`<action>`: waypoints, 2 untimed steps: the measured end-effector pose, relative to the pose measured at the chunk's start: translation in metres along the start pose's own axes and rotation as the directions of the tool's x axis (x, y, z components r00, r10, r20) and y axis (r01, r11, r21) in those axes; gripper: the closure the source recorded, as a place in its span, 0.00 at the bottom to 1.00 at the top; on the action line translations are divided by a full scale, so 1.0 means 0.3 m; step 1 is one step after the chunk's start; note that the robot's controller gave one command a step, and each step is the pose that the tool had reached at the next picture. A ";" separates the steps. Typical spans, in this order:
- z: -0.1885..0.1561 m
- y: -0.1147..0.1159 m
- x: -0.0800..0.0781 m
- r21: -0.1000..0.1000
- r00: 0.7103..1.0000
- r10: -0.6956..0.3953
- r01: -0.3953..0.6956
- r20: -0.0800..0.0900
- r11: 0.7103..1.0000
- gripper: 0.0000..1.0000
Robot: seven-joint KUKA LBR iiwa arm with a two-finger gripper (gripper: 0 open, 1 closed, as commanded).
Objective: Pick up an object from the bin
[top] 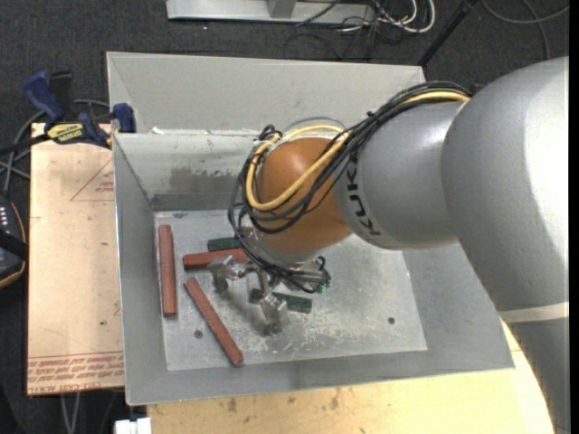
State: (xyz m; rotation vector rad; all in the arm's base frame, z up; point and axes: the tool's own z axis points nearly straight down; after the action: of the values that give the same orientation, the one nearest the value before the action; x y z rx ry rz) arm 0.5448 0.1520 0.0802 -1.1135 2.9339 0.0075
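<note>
Inspection of the grey metal bin, seen from above.

1. The arm enters from the right. Its orange wrist cover, looped with yellow and black cables, stands over the middle of the bin floor.
2. The pincer hangs below the cover, low over the floor and slightly left of centre. The cover and cables screen much of it, so whether it is released or clenched cannot be told. Nothing can be seen held in it.
3. The nearest item is a short red-brown bar, lying flat just left of and above the pincer. Its long axis runs nearly left to right, and its right end points at the pincer. Whether they touch cannot be told.
4. A dark green strip lies just above that bar and roughly parallel to it, with its right end passing under the cover.
5. One more dark green piece lies partly behind the pincer and just right of it, below the cover. It lies roughly left to right.
6. A long red-brown bar lies near the left wall, with its long axis running top to bottom in the view.
7. A second long red-brown bar lies diagonally, running from upper left to lower right. It is below and left of the pincer and clear of it.
</note>
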 end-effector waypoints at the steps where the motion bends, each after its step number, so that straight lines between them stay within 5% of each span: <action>1: 0.033 -0.279 0.048 0.006 0.991 -0.136 0.136 -0.003 0.991 0.00; 2: 0.030 -0.269 0.040 0.004 0.990 -0.140 0.140 -0.001 0.990 1.00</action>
State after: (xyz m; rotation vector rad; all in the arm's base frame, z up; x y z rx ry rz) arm 0.5892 0.0837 0.0709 -1.3168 2.8475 0.0011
